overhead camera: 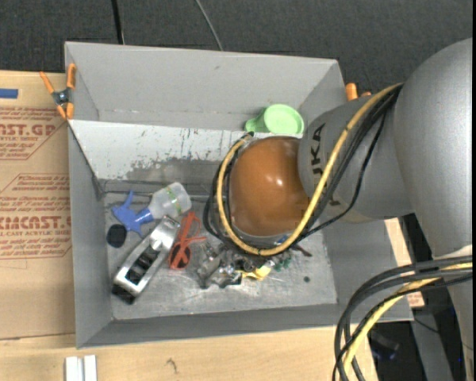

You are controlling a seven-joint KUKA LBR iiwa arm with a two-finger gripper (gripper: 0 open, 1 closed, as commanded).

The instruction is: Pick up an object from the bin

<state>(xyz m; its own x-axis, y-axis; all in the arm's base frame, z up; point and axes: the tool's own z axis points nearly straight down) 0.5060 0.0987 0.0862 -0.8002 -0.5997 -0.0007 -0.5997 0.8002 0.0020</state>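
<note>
My gripper reaches down at the front middle of the bin, below the arm's orange cover, its metal tip close to the floor. Just left of it lies a red-orange handled tool. Small yellow and green bits lie right beside it on the right. Farther left, a silver and black stapler-like tool lies at a slant. I cannot see anything held in the gripper.
A clear plastic bottle top, a blue plastic piece and a small black knob lie at the left. A green round lid rests against the back right wall. The arm covers the bin's right half.
</note>
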